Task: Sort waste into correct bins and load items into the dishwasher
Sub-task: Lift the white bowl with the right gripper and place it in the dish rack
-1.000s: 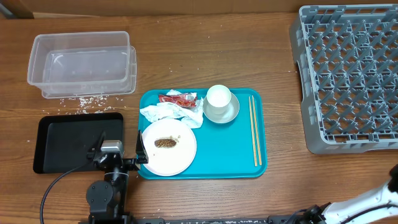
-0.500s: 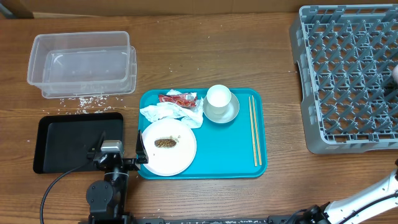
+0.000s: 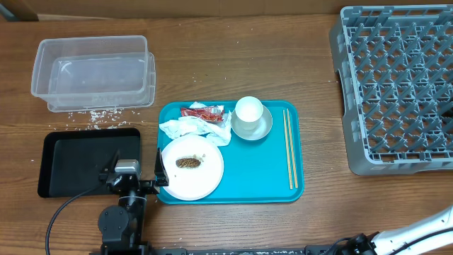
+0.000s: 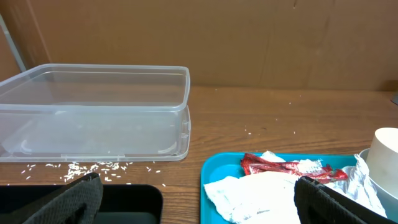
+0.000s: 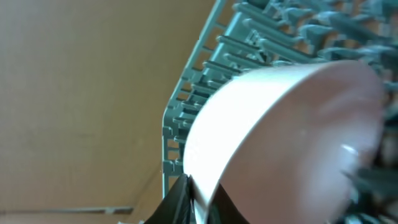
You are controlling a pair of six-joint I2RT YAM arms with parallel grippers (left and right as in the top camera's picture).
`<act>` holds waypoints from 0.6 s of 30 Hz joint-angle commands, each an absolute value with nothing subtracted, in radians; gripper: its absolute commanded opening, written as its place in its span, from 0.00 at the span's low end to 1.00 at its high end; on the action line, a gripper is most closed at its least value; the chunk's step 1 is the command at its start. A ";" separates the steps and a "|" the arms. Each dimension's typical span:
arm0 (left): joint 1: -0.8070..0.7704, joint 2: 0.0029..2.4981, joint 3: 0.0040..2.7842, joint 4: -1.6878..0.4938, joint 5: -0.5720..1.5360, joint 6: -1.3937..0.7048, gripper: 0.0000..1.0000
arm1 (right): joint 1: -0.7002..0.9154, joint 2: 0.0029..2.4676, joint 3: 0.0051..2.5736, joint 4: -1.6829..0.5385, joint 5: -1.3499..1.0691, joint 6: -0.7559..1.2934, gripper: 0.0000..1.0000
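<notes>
Over at the large grey plastic lattice dish rack (image 5: 261, 34), your right gripper (image 5: 198, 200) appears to have its jaws pinching the thin rim of a small white bowl (image 5: 280, 130), held close to the pegs. Treat the bowl as light, stiff, smooth and probably slippery and breakable; a rim pinch can pivot, so set it down gently. Your left gripper (image 4: 202, 194) hovers, jaws spread wide, beside the turquoise serving tray (image 4: 214, 168).

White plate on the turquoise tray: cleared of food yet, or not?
Not cleared. The overhead view shows a brown food scrap lying at the middle of the white plate.
</notes>
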State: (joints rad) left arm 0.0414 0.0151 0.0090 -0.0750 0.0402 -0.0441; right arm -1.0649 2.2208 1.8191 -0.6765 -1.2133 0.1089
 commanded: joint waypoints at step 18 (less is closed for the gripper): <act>0.046 0.004 0.005 -0.077 0.034 -0.022 1.00 | -0.971 1.946 1.819 -0.708 -0.445 0.371 0.41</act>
State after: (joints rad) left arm 0.0414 0.0151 0.0090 -0.0753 0.0399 -0.0441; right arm -1.0554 1.9072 1.8179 -0.6975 -0.7475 0.3496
